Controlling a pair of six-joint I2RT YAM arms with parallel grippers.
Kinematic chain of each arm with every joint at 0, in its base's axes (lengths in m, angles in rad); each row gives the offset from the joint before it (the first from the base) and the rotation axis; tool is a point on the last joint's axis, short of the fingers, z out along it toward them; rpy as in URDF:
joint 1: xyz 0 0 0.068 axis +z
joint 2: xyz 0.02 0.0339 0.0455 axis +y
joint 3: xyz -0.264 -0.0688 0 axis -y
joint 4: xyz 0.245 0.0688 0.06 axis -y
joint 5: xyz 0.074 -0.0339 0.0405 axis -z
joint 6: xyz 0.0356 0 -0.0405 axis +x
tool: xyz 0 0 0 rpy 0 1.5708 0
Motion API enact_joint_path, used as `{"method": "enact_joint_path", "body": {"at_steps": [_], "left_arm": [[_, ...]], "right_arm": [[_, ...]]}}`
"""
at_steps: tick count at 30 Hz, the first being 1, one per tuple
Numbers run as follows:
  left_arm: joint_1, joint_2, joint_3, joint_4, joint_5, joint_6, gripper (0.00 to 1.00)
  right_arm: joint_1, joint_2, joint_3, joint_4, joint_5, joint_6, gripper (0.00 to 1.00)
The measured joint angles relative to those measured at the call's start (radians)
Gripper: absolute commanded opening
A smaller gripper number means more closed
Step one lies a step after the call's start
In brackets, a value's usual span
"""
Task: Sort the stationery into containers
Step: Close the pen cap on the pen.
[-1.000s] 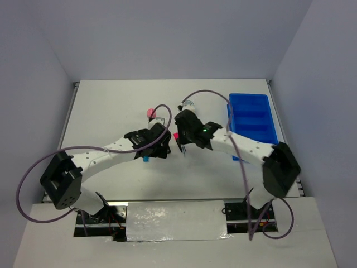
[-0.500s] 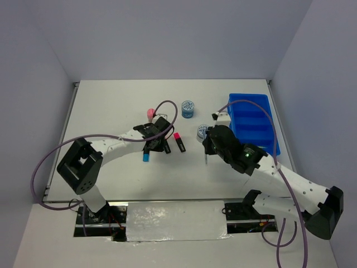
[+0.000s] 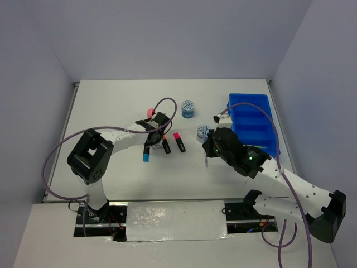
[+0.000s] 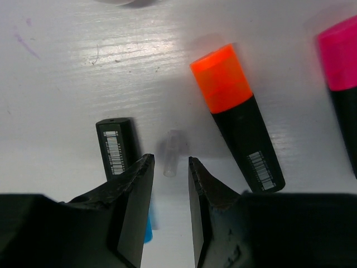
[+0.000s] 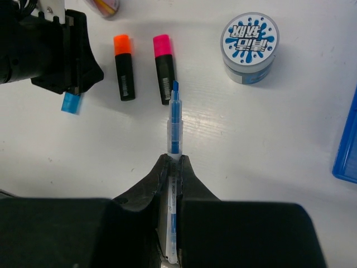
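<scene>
The pen (image 5: pixel 174 120) is clamped between the closed fingers of the right end effector (image 5: pixel 173 163), and its blue tip points to 12 o'clock in the wrist view. In the top view this arm bends in from 4 o'clock. Its end effector (image 3: pixel 207 149) is just at 6 o'clock of a lidded tub. The tray (image 3: pixel 252 120) stands near at 2 o'clock, along the right edge of the table (image 3: pixel 111 100).

The left arm stretches low from 8 o'clock towards the centre. Its end effector (image 4: pixel 170 166) has only a narrow gap, and a small clear piece (image 4: pixel 170 158) lies in that gap, touching neither finger. The blue highlighter (image 4: pixel 116 146) goes partly under one finger. The orange highlighter (image 4: pixel 237 114) lies just at 2 o'clock, and the pink highlighter (image 4: pixel 339 61) further right is cut by the frame.

Bare table shows between the pink highlighter and the tub. The second tub (image 3: pixel 188 108) stands apart at 12 o'clock. What the clear piece is, I cannot tell.
</scene>
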Motion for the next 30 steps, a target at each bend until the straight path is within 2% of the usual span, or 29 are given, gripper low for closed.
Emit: {"method": "enact_joint_path", "body": {"at_steps": [8, 12, 15, 16, 19, 26, 30], "left_arm": [[0.008, 0.034, 0.001, 0.019, 0.014, 0.0, 0.43], [0.008, 0.042, 0.007, 0.037, 0.021, 0.0, 0.39], [0.008, 0.049, 0.013, 0.047, 0.026, -0.003, 0.21], [0.008, 0.051, 0.015, 0.05, 0.027, -0.001, 0.1], [0.008, 0.053, 0.018, 0.051, 0.028, -0.004, 0.0], [0.008, 0.024, -0.011, 0.051, 0.032, -0.01, 0.0], [0.009, -0.123, -0.117, 0.065, 0.084, -0.046, 0.0]], "right_arm": [[0.0, 0.003, 0.0, 0.009, -0.028, 0.0, 0.0], [0.0, 0.005, -0.002, 0.019, -0.041, 0.0, 0.0], [0.005, 0.005, -0.015, 0.034, -0.058, -0.001, 0.0], [0.007, 0.005, -0.02, 0.036, -0.064, -0.001, 0.0], [0.009, 0.002, -0.035, 0.047, -0.089, -0.001, 0.0], [0.011, -0.037, -0.057, 0.106, -0.182, -0.01, 0.0], [0.018, -0.042, -0.138, 0.261, -0.301, -0.034, 0.0]]}}
